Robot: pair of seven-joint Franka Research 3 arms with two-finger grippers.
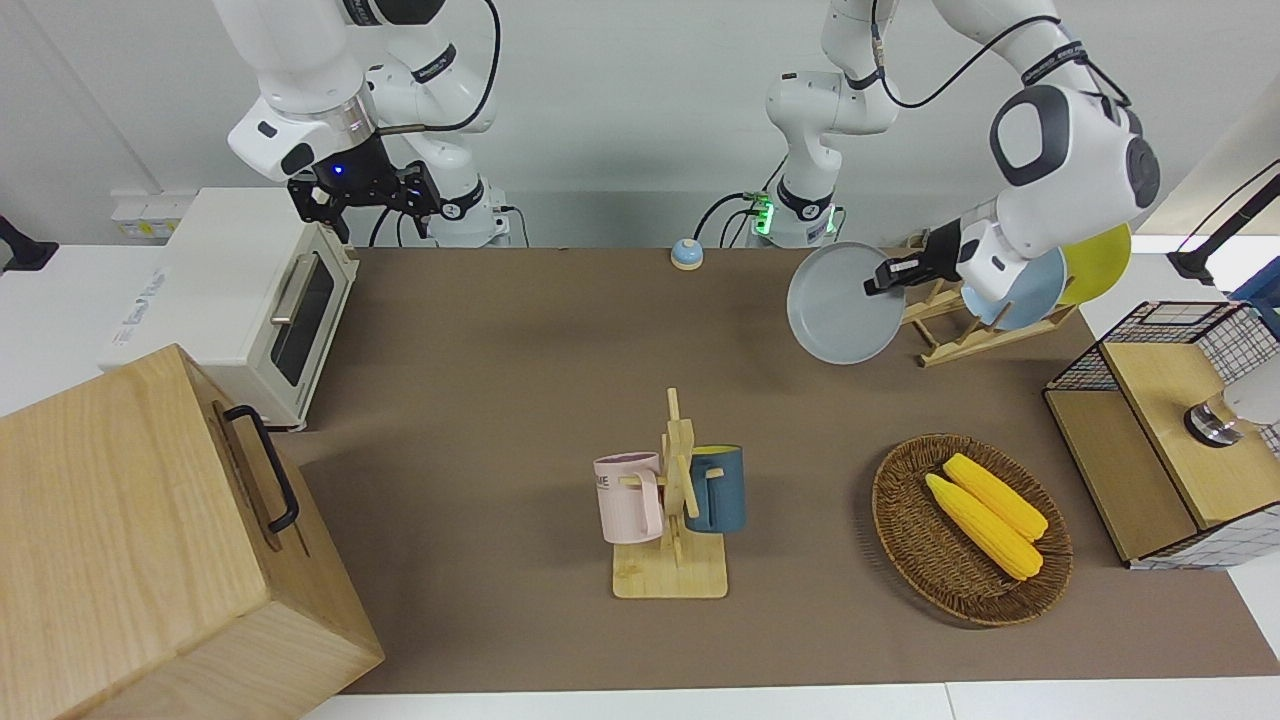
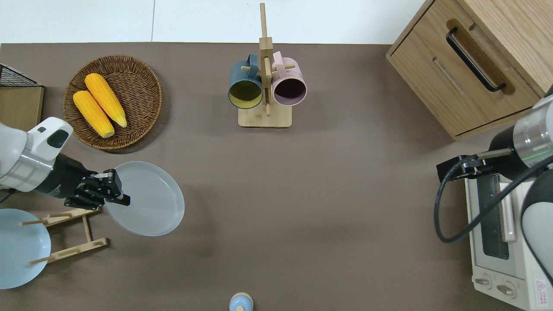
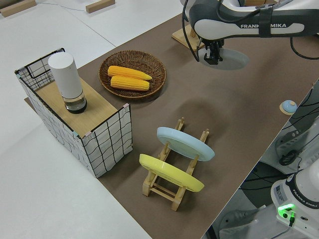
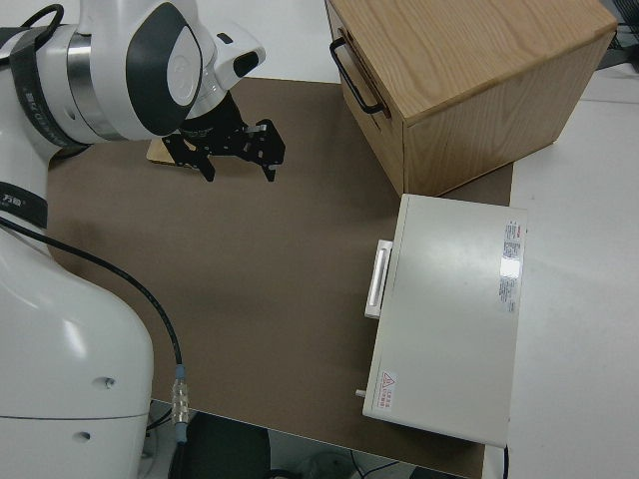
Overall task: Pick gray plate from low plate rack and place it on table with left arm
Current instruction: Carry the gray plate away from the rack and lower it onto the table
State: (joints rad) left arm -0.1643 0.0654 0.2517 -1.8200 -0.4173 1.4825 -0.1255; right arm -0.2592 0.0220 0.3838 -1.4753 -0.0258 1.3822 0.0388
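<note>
My left gripper (image 1: 878, 282) is shut on the rim of the gray plate (image 1: 838, 310) and holds it in the air. In the overhead view the gripper (image 2: 122, 195) and plate (image 2: 149, 201) are over bare table (image 2: 302, 194), beside the low plate rack (image 2: 80, 233) and nearer to the robots than the wicker basket. The plate also shows in the left side view (image 3: 233, 59). The rack (image 1: 962, 336) holds a light-blue plate (image 1: 1035, 290) and a yellow plate (image 1: 1105, 255). My right arm is parked, its gripper (image 4: 238, 152) open.
A wicker basket (image 1: 882, 500) holds two corn cobs. A mug stand (image 1: 678, 500) with a pink and a blue mug stands mid-table. A wooden drawer cabinet (image 1: 130, 530) and a toaster oven (image 1: 240, 290) are at the right arm's end. A wire-sided box (image 1: 1150, 440) is at the left arm's end.
</note>
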